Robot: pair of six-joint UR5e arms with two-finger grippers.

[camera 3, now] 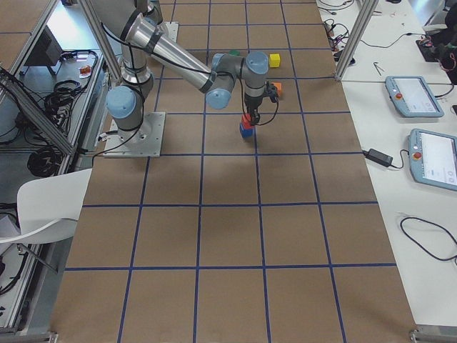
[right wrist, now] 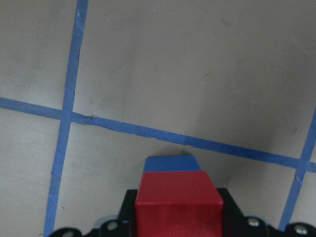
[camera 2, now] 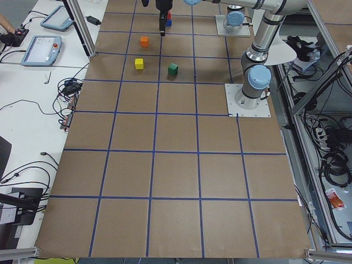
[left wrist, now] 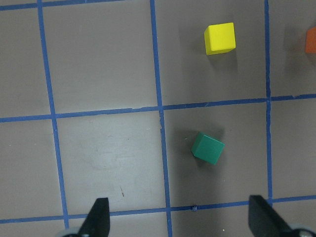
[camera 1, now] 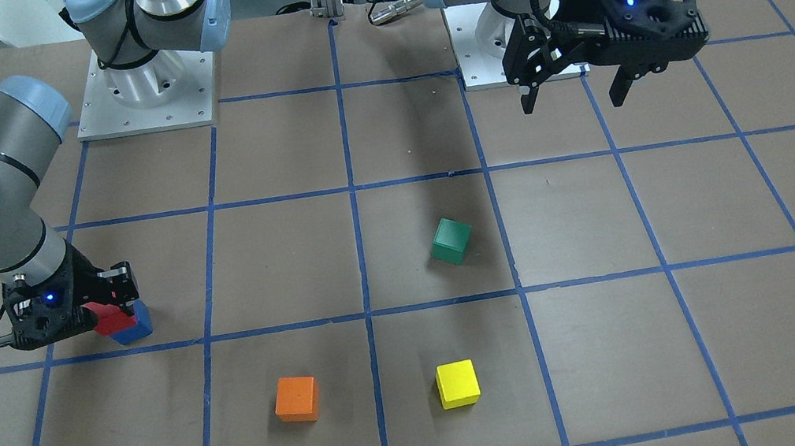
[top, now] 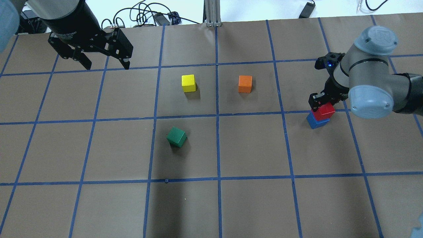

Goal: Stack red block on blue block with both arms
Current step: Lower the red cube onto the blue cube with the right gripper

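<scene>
The red block (camera 1: 107, 316) sits on top of the blue block (camera 1: 138, 327) at the table's right side; both also show in the overhead view, red (top: 325, 111) over blue (top: 316, 121). My right gripper (camera 1: 114, 306) is shut on the red block, with its fingers at the block's sides. The right wrist view shows the red block (right wrist: 177, 202) between the jaws and the blue block (right wrist: 170, 164) just under it. My left gripper (top: 104, 62) is open and empty, high above the table's far left, well away from the blocks.
A green cube (top: 176, 137) lies tilted left of centre. A yellow cube (top: 188, 83) and an orange cube (top: 245, 84) stand further out. The arm bases (camera 1: 146, 95) are bolted at the robot's edge of the brown, blue-taped table.
</scene>
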